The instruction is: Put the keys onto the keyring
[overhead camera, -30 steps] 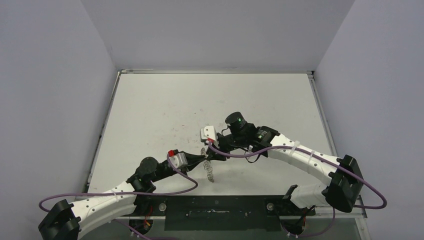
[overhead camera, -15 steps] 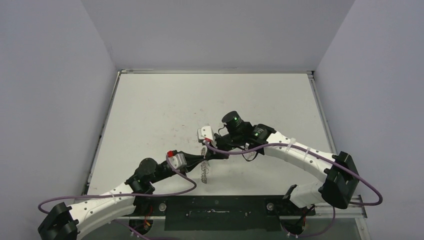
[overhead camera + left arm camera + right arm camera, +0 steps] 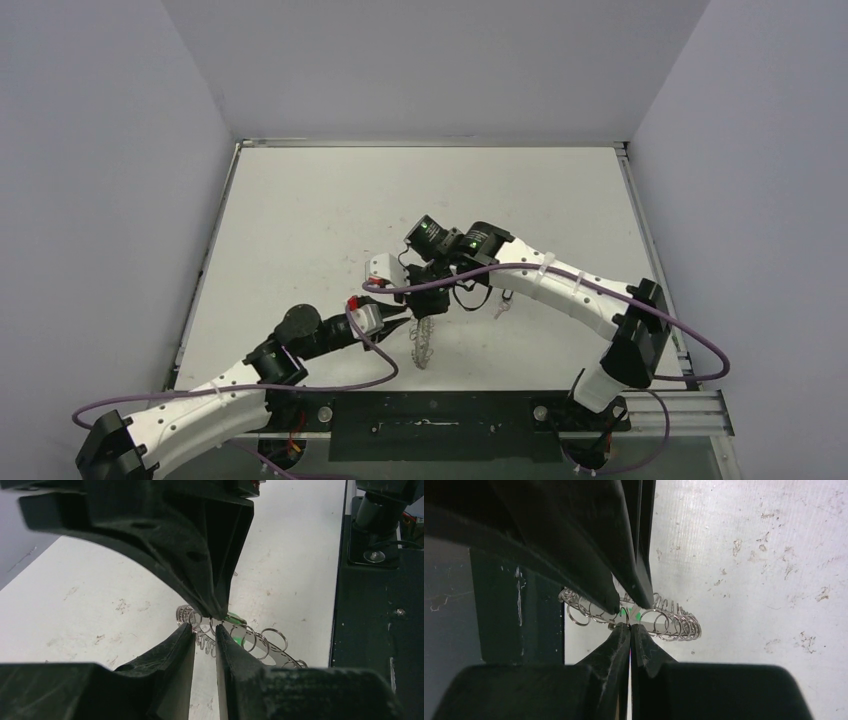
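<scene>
Jaws first: I have two sets, one per arm, and they meet tip to tip over the near middle of the bench (image 3: pixel 300 220). My right jaws are pressed together with no gap between the fingers (image 3: pixel 611 655). Their tips sit at the rim of the keyring (image 3: pixel 423 346), right beside the green tag. Whether they pinch a key or a wire loop, I cannot tell. My left jaws stand a narrow slot apart, with the fingers (image 3: pixel 172 667) on either side of a few loops at the rim. Pale bench shows through the slot, so they are parted, not clamped.

One bench carries everything. Two arms reach in from the near edge: the left arm (image 3: pixel 200 405) from the lower left and the right arm (image 3: pixel 570 290) curving in from the right.

There is one keyring between the two sets of tips, seen nearly edge-on from both wrists. Its wire loops are too crowded to count.

One key lies apart on the bench, off to the right of the ring. At the ring's rim I can make out one green tag and a sliver of silvery metal, but no black tag.
</scene>
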Available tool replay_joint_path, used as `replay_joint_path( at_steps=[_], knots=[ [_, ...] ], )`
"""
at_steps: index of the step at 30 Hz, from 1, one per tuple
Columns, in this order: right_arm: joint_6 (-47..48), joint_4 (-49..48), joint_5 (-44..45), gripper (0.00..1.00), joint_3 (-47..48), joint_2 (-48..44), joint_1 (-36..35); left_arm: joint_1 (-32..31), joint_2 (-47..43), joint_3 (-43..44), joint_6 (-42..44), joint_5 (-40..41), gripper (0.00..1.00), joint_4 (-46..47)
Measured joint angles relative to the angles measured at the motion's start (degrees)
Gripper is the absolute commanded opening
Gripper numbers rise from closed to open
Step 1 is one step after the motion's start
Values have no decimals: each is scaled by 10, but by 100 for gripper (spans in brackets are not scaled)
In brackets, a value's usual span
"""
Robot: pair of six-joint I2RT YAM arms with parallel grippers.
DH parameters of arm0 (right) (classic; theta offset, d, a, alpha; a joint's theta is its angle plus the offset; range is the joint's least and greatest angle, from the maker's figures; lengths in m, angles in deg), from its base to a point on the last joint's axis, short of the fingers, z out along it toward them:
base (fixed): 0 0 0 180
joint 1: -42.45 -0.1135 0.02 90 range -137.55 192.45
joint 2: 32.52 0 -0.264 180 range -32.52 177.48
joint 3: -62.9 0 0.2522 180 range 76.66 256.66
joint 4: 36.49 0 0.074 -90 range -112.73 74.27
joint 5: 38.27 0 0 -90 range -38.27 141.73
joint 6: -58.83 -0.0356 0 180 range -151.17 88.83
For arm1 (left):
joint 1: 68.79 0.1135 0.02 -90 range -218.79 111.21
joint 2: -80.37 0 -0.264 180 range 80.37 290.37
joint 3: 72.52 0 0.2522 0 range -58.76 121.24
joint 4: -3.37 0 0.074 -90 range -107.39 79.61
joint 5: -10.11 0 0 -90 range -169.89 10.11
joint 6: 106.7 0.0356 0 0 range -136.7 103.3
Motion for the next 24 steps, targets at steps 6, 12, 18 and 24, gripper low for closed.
replay_joint_path(
  at_steps=[6,12,18,24],
  knots=[
    [-15,46,32,0,59,46,-14,0,49,8,6,-19,21,-6],
    [-19,52,34,0,60,46,-15,0,74,8,6,-30,20,-4],
    [-23,52,34,0,59,46,-21,-2,83,8,3,-38,20,25],
    [-25,54,34,0,60,46,-21,-2,99,8,-4,-40,0,51]
  ],
)
